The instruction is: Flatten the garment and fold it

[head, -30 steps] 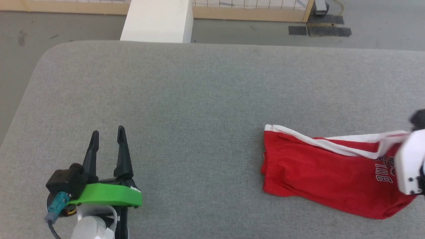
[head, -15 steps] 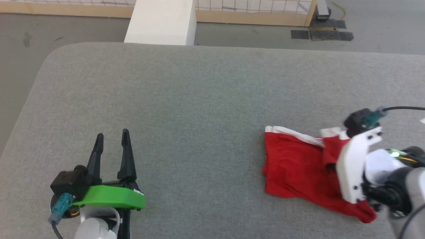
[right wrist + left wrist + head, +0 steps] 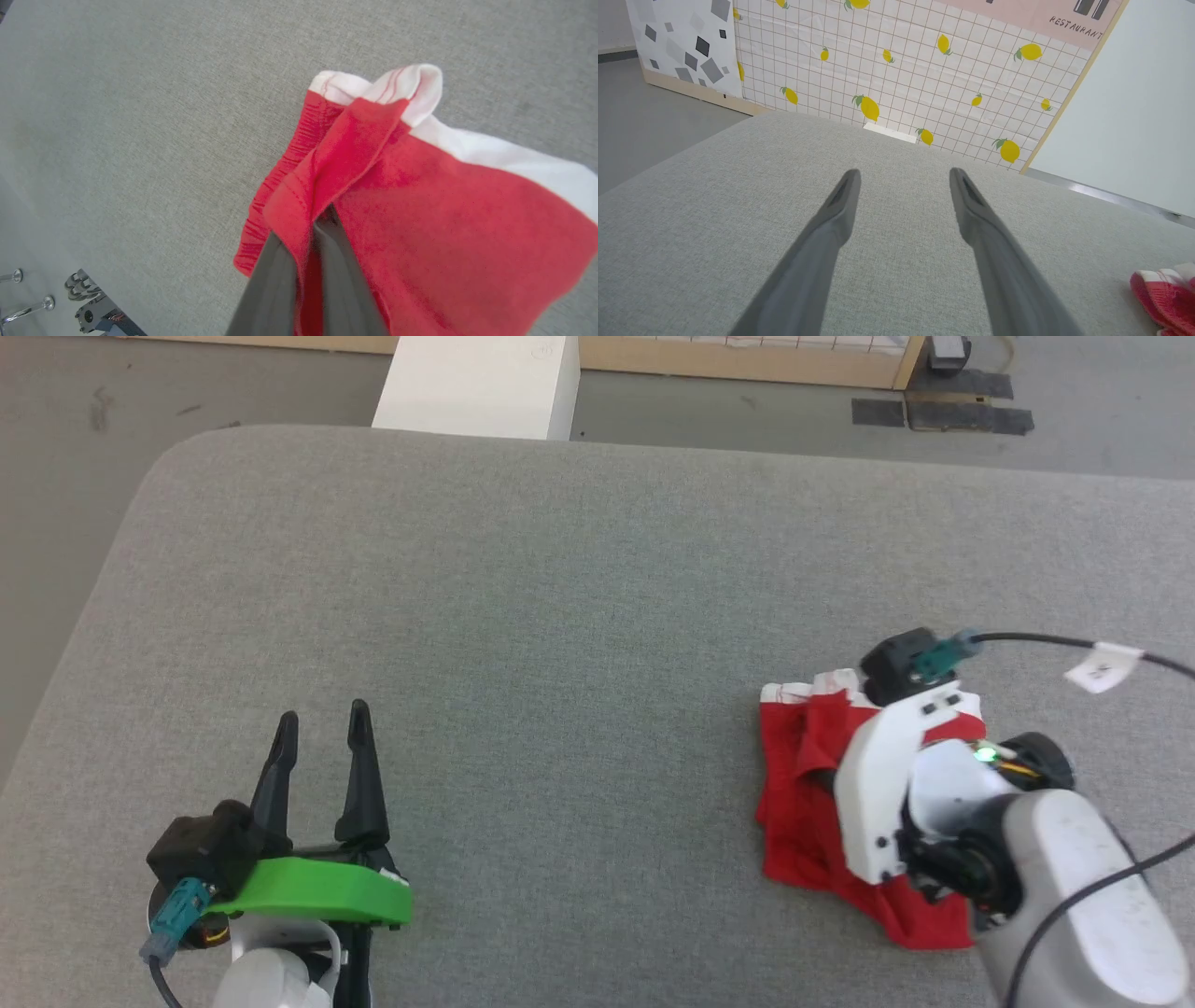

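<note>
Pinching a fold of the garment point(image 3: 420, 210) between its closed fingers, the right gripper point(image 3: 322, 221) is holding the red cloth, which is lying bunched around and just ahead of its tips on the grey table point(image 3: 560, 616). The left gripper point(image 3: 322, 723) is hovering with its fingers spread and empty, the garment lying well off to its right.

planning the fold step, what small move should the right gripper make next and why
Probably lower the right gripper and open it: its jaws pinch a fold of the red shorts lifted over the gathered waistband, so the leg end seems ready to lay down.
</note>
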